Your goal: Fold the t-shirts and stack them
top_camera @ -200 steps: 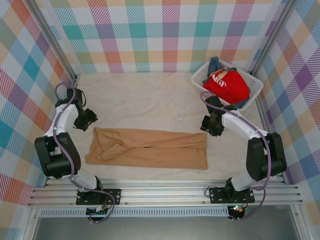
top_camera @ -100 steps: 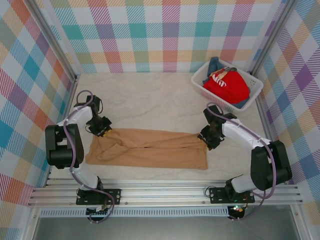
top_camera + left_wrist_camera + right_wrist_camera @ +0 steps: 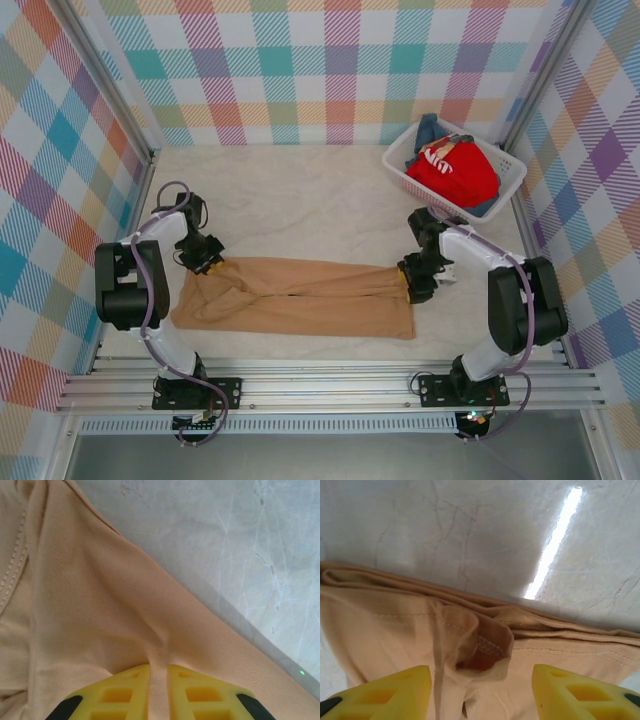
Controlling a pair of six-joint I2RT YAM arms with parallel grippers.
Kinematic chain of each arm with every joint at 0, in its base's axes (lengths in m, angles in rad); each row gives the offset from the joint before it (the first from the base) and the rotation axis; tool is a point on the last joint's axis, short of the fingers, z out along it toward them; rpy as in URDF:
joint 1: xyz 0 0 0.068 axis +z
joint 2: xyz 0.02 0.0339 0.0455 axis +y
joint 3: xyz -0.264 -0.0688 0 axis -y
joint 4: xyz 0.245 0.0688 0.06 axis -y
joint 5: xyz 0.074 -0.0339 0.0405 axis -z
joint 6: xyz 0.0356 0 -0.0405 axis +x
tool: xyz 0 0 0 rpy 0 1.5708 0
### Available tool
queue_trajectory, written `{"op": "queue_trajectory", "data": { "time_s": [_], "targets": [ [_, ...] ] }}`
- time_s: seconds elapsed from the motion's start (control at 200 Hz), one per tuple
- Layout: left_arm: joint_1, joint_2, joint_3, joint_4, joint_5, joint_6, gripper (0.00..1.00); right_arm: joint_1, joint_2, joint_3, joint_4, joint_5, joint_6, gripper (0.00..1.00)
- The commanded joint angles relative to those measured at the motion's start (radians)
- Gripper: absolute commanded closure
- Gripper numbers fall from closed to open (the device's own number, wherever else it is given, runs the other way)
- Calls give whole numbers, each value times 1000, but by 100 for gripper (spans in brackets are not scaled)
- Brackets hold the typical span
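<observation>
Cloth from the tan t-shirt [image 3: 90, 605] is pinched in my left jaws, nearly closed at its far left corner. My right jaws gape over its right edge, holding nothing. It lies as a long band across the bench [image 3: 300, 200], between both arms.

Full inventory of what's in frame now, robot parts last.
table: 1, pale marbled, centre
walls: 3, pastel plaid, around table
basket: 1, white lattice, far right corner
tan t-shirt: 1, orange-brown, folded strip across near-centre table
red t-shirt: 1, red with white lettering, heaped in basket
blue t-shirt: 1, blue, in basket under the red one
left claw: 1, yellow fingers, shut on tan t-shirt's far left corner
right claw: 1, yellow fingers, open over its far right corner
</observation>
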Motion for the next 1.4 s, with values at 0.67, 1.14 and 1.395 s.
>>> {"op": "queue_trajectory", "data": {
  "time_s": [0.67,1.14,1.395],
  "targets": [
    [-14,84,49,-21,-61,14,88,-16,-118,-75,-93,69,-128,100],
    [-12,166,119,-74,-185,43,91,-16,-169,-31,-145,113,-268,100],
    [-20,139,151,-94,-163,31,91,-15,-112,-150,-43,16,-275,100]
  ]
}}
